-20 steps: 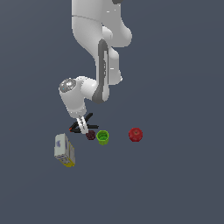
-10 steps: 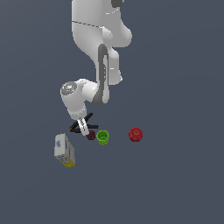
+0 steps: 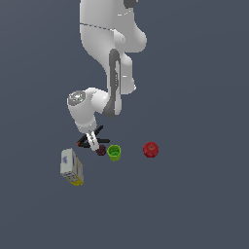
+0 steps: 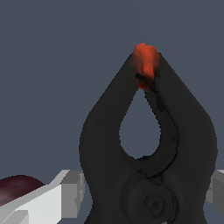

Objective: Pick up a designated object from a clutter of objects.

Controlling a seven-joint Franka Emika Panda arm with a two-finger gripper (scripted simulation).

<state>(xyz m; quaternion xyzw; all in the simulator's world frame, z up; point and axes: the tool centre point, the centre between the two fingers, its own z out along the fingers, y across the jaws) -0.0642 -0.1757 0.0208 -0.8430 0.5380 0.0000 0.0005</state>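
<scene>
The designated object, a black spring clamp (image 3: 97, 132) with a red-orange jaw tip, lies on the grey floor. In the wrist view the clamp (image 4: 148, 131) fills the middle, its orange tip pointing away from the camera. My gripper (image 3: 92, 144) is down over it, open, with the clamp's body between the two light fingers (image 4: 48, 199). Whether the pads touch the clamp is unclear. The clutter around it holds a small dark maroon ball (image 3: 101, 151), also seen as the ball (image 4: 17, 188) beside one finger, and a green cup (image 3: 114, 152).
A red apple (image 3: 151, 149) sits further to the exterior view's right of the cup. A white-and-yellow box (image 3: 71, 167) lies nearer the camera, to the exterior view's left of the ball.
The gripper has come down a little onto the clamp, nearer the maroon ball. The objects have not moved.
</scene>
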